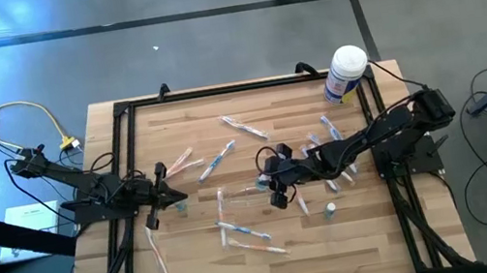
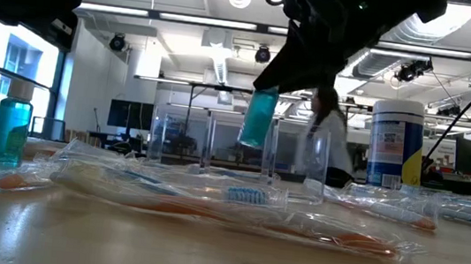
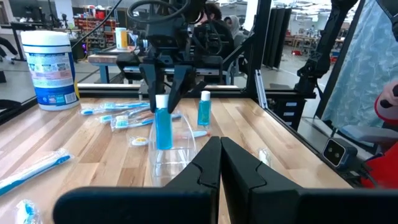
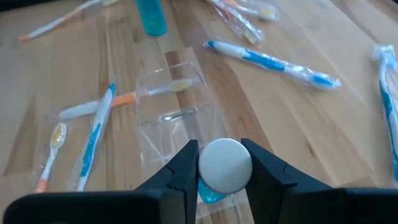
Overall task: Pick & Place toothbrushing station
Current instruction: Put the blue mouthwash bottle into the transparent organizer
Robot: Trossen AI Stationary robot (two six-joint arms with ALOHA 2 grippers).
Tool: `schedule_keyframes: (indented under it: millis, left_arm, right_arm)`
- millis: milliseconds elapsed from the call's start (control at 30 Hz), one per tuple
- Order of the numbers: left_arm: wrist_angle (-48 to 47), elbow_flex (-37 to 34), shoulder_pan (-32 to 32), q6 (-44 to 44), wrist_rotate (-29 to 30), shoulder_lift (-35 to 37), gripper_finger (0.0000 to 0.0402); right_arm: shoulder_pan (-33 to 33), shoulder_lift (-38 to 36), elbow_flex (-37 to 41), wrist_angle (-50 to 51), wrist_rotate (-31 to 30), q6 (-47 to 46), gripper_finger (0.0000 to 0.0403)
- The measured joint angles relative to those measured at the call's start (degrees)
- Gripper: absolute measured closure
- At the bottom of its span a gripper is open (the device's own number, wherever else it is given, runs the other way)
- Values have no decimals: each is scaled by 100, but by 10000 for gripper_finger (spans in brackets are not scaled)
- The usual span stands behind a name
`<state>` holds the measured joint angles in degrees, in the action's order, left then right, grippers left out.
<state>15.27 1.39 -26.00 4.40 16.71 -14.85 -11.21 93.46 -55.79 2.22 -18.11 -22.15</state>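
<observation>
Clear plastic, faint-edged and divided into compartments, forms the toothbrushing station (image 4: 171, 102), which is seen standing near the middle of the wooden tabletop (image 1: 206, 270) among wrapped toothbrushes (image 1: 246, 245). A small teal bottle (image 2: 258, 117) with a white cap (image 4: 225, 165) is held above the station by the right gripper (image 1: 276, 185), its jaws partly closed on the bottle's neck. The left gripper (image 1: 170, 196) is kept near the tabletop's left edge with its jaws fully closed on nothing. A white canister (image 1: 345, 73) is seen at the far right corner.
</observation>
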Motion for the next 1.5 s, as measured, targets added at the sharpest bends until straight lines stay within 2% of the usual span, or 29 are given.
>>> schedule_keyframes:
  millis: [900,1500]
  left_arm:
    - [21,-1,0,33,0,-90,399]
    - [26,0,0,57,0,-90,399]
  right_arm:
    - [138,631,-2,-43,126,599,314]
    - [198,631,-1,-55,315,594,295]
